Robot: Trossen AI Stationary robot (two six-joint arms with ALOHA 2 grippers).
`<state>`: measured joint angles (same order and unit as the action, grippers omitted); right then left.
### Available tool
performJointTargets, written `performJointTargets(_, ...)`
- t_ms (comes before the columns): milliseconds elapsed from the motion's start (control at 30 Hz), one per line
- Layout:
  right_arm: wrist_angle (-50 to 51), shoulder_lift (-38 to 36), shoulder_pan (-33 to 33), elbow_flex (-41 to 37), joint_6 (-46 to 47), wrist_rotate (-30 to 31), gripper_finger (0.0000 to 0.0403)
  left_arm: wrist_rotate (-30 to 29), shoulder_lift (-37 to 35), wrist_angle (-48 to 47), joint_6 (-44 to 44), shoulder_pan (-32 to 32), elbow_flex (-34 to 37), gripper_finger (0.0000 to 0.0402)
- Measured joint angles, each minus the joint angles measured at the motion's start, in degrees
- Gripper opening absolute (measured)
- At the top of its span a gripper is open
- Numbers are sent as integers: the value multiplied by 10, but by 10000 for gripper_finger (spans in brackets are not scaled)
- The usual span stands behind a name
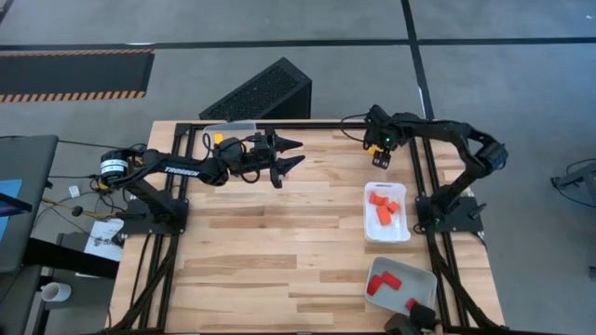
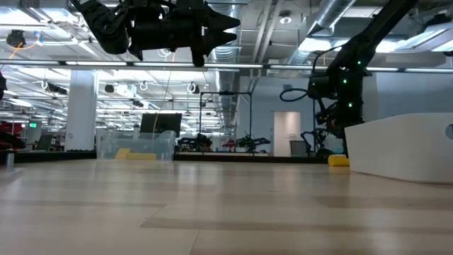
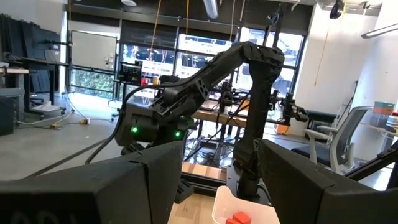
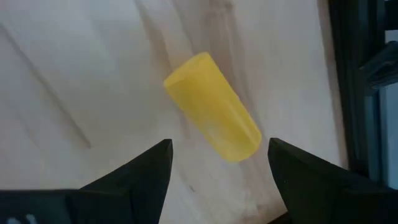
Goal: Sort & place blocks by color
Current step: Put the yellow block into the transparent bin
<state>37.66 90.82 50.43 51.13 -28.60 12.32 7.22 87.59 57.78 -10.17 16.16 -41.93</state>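
Observation:
A yellow block (image 4: 211, 106), a short round-edged bar, lies on its side on the wooden table near the far right corner (image 1: 381, 162). My right gripper (image 4: 217, 158) hangs just above it, pointing steeply down. It is open, with a finger on either side of the block's near end, touching nothing. My left gripper (image 1: 291, 154) is held open and empty, high over the far middle of the table, pointing about level toward the right. Orange blocks (image 1: 384, 210) lie in a white tray (image 1: 370, 233). Red blocks (image 1: 384, 279) lie in a second tray (image 1: 424, 279).
A clear tray (image 1: 237, 127) at the far edge, behind my left arm, holds a yellow block (image 1: 217, 140). The black frame rail (image 1: 414, 149) runs close to the right of my right gripper. Bare wood fills the table's middle and near left.

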Motion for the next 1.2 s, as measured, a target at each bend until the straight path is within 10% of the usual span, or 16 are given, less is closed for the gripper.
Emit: performJointTargets(1200,83,98,-57,89,-11,44,286,15,0,0,0,0,0,201)
